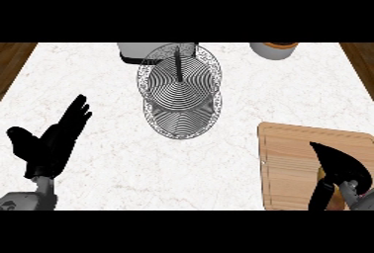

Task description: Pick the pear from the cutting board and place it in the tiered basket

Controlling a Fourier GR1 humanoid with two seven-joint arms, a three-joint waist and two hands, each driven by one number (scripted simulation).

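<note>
The wooden cutting board (288, 163) lies at the counter's lower right. My right hand (342, 165) is over its right part, with fingers stretched out flat over the pear (320, 172). Only a thin olive sliver of the pear shows between thumb and fingers; the rest is hidden. The wire tiered basket (180, 94) stands at the upper middle, seen from above as two overlapping round tiers on a central post, with nothing in it. My left hand (51, 143) rests open at the left, fingers up, far from both.
A grey container (135, 52) stands behind the basket at the back edge. A grey pot with a brown inside (274, 49) is at the back right. White marble counter (241, 99) stretches between board and basket; wooden floor shows past both side edges.
</note>
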